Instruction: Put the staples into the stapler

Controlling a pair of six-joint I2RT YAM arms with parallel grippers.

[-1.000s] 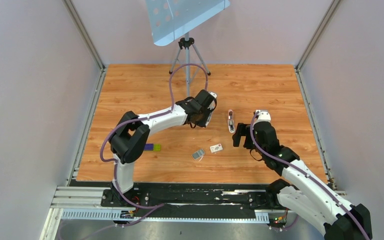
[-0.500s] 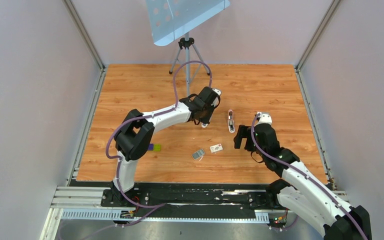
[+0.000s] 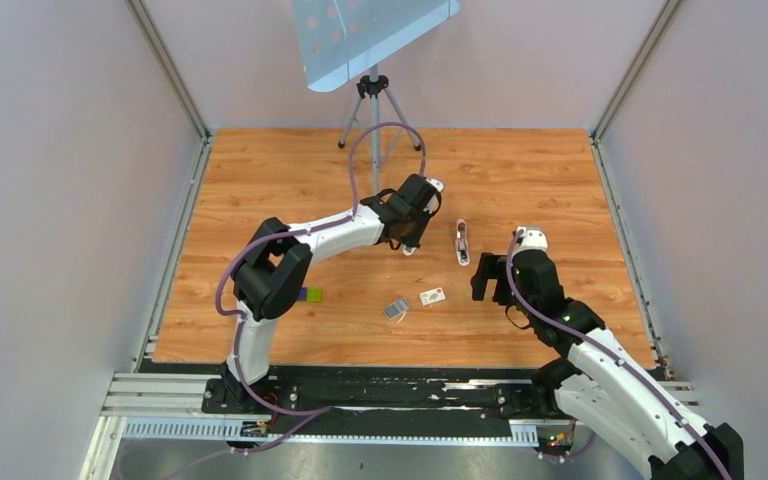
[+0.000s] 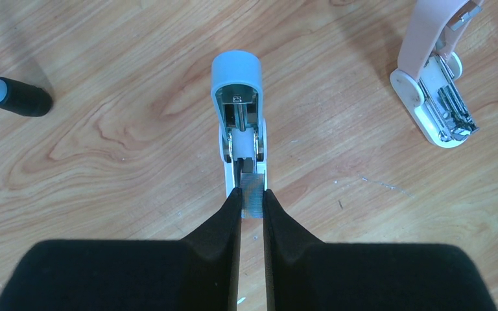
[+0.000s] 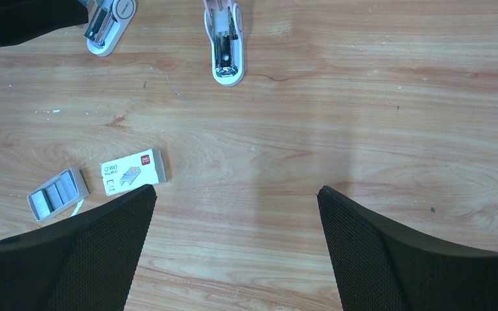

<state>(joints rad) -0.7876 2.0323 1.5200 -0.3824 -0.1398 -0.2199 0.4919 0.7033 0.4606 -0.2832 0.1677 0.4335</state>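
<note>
a robot lab test cell; a wood-grain table point(image 3: 260, 180) boxed in by plain pale walls point(image 3: 60, 200); robot arms point(image 3: 330, 232) bolted to a metal rail point(image 3: 150, 405) at the table's near edge; a tripod point(image 3: 371, 88) at its far edge

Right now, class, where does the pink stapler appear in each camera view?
Top external: the pink stapler lies near the middle of the picture, slightly right of centre.
Left wrist: upper right corner, lying opened.
Right wrist: at the top edge, left of centre.
Shared landmark: the blue stapler lies to its left in both wrist views.
</note>
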